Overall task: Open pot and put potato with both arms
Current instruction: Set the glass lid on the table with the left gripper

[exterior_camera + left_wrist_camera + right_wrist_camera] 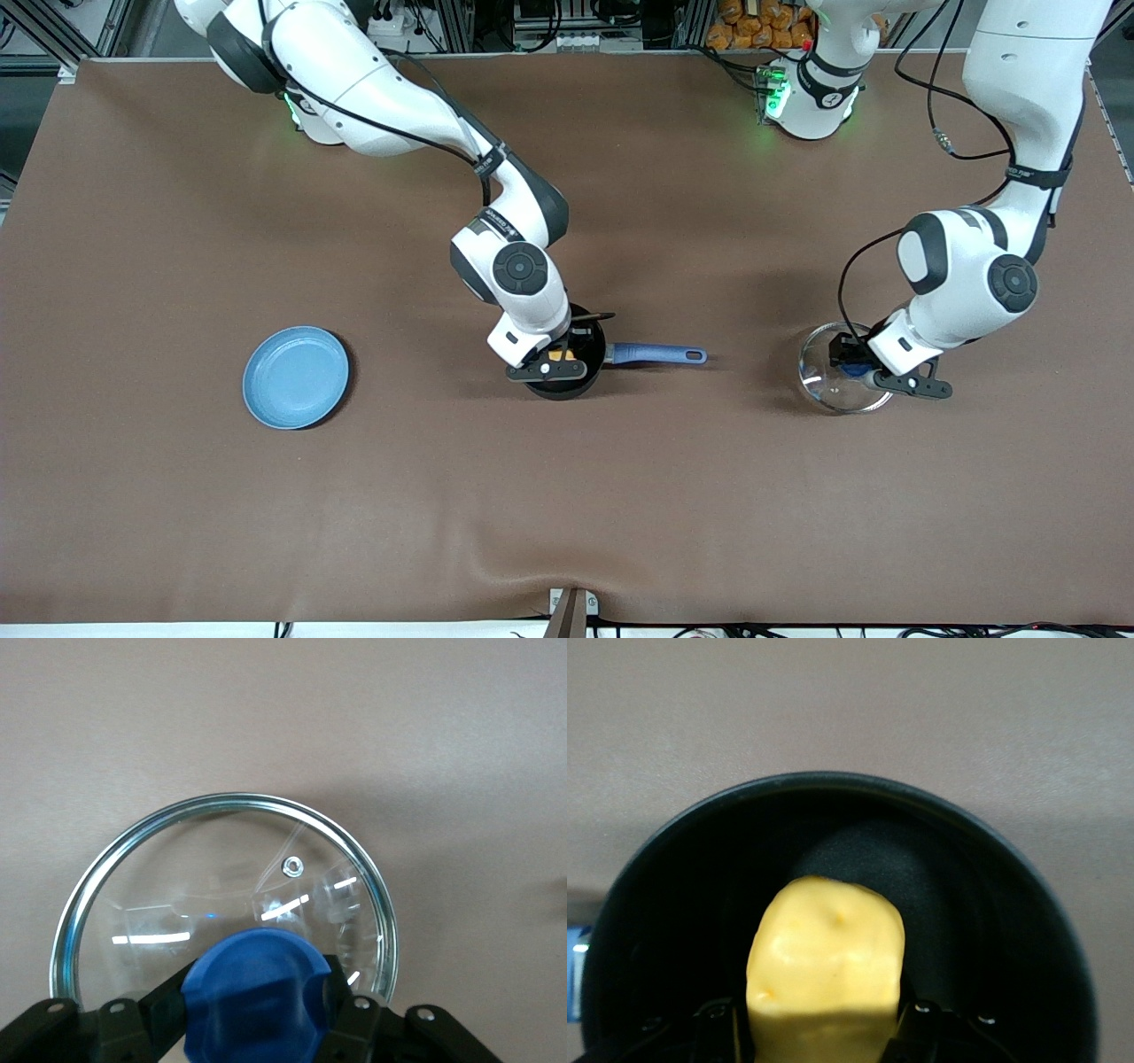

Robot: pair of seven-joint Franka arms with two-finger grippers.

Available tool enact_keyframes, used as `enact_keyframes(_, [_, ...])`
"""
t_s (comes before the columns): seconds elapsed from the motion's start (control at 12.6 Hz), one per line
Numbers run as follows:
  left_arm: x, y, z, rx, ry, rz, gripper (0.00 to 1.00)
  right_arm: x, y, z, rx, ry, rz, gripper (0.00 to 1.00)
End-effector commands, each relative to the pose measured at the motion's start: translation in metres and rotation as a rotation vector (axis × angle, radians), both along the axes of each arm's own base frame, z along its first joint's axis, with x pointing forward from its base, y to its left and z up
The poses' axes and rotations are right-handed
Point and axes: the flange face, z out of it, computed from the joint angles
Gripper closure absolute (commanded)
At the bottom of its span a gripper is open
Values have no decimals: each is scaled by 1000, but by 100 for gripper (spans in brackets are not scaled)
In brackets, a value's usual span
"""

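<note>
The black pot (592, 341) stands open mid-table, its blue handle (660, 355) pointing toward the left arm's end. My right gripper (554, 363) is over the pot's opening, shut on the yellow potato (561, 356). In the right wrist view the potato (828, 961) hangs between the jaws inside the pot's rim (833, 784). My left gripper (855, 365) is shut on the blue knob (257, 992) of the glass lid (824, 377). It holds the lid low at the table, toward the left arm's end from the pot. I cannot tell whether the lid (221, 895) touches the cloth.
A flat blue plate (295, 377) lies toward the right arm's end of the table. Brown cloth covers the table. A small bracket (571, 607) sits at the table edge nearest the front camera.
</note>
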Motion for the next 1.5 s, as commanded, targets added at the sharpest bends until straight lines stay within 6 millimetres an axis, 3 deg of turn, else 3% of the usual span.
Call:
enact_keyframes(0.0, [-3,-1,-2,-33,-25,6,100,-1,11,-13,-16,-29,-18,100])
enact_keyframes(0.16, [-4,1,-12,-33,-15,1,100,-1,11,-15,-16,-27,-21,100])
enact_keyframes(0.24, [-4,1,-18,-33,-7,0,72,-1,11,-15,-16,-27,-22,100])
enact_keyframes(0.32, [-3,1,-17,-34,-9,-1,26,0,10,-15,-16,-27,-27,95])
enact_keyframes(0.4, [-2,0,-16,-34,-12,-3,0,0,9,-15,-17,-26,-28,74])
enact_keyframes(0.55, [6,1,-2,-34,-38,-4,0,3,7,-13,-18,-28,-31,13])
enact_keyframes(0.63, [10,1,17,-34,-65,-3,0,3,7,-7,-20,-35,-24,0])
enact_keyframes(0.87, [35,-1,121,-56,-100,-16,0,10,1,20,-26,-53,-23,0])
enact_keyframes(1.03, [55,27,181,-81,-45,10,0,10,-3,31,-50,-38,-22,0])
enact_keyframes(1.11, [58,27,208,-88,-23,36,0,11,-7,45,-64,-27,-23,0])
enact_keyframes(1.35, [50,18,288,-66,41,184,0,19,-31,122,-85,-31,-56,0])
enact_keyframes(1.42, [43,31,319,-42,1,192,0,32,-58,155,-89,-33,-99,0])
